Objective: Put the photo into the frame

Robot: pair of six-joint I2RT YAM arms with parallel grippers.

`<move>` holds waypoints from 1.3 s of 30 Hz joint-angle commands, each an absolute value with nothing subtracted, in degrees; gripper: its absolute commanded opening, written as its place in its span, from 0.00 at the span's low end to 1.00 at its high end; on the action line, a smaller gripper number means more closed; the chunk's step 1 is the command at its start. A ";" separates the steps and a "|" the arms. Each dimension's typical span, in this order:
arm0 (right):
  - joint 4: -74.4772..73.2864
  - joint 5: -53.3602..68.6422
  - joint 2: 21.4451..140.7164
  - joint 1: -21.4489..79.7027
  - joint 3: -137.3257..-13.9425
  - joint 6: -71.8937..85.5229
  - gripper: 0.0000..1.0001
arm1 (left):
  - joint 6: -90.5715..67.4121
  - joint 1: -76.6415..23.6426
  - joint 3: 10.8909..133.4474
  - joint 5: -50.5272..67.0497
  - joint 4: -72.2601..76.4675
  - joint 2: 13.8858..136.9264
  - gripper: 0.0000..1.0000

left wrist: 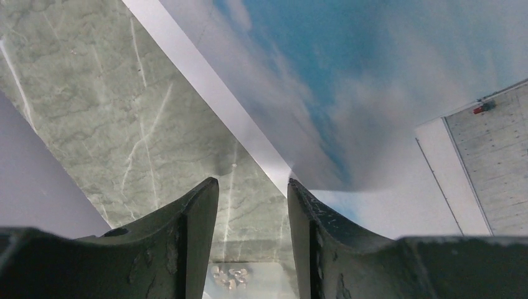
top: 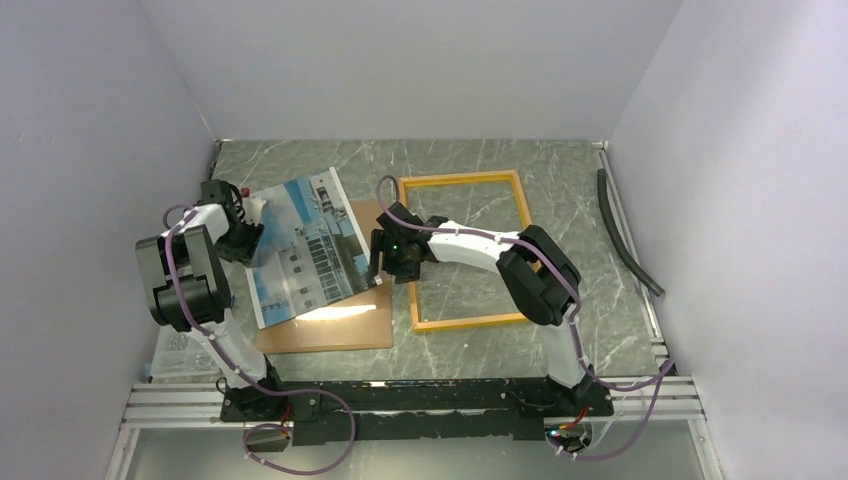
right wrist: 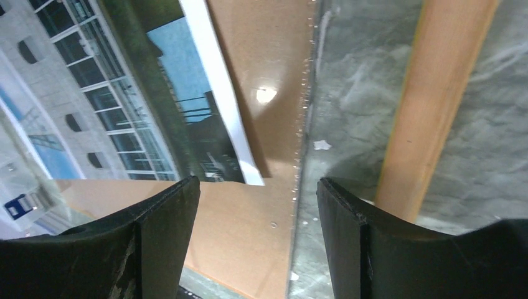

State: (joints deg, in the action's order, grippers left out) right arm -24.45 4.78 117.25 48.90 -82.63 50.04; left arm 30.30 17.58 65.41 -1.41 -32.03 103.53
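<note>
The photo [top: 305, 245], a white building under blue sky, lies skewed over the brown backing board [top: 335, 325], its left part raised off the table. My left gripper [top: 250, 232] is at the photo's left edge. In the left wrist view the left gripper [left wrist: 252, 180] is open with marble between its fingers, and the photo [left wrist: 373, 75] has its white border meeting the right fingertip [left wrist: 294, 187]. The frame [top: 460, 181], yellow-orange, lies flat to the right. My right gripper [top: 378, 265] hovers open at the photo's lower right corner. In the right wrist view the right gripper [right wrist: 258, 180] is over the board's edge, the photo [right wrist: 93, 81] ahead on the left.
The backing board [right wrist: 249, 237] ends beside a frame rail [right wrist: 436, 106] on the marble table. A black hose [top: 625, 230] runs along the right wall. A clear box of small parts [top: 185, 350] sits near the left arm's base. Walls close in on three sides.
</note>
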 commanded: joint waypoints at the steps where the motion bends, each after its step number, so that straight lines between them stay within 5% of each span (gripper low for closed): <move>1: -19.88 8.41 118.67 49.17 -84.50 52.91 0.73 | 28.59 15.88 61.10 0.90 -31.21 104.29 0.51; 25: -11.75 17.45 113.91 48.25 -85.83 55.13 0.66 | 28.61 14.57 57.61 3.75 -31.44 102.83 0.45; 39: 31.52 33.49 114.70 47.37 -67.67 70.48 0.70 | 28.21 14.43 58.87 5.66 -33.49 102.63 0.44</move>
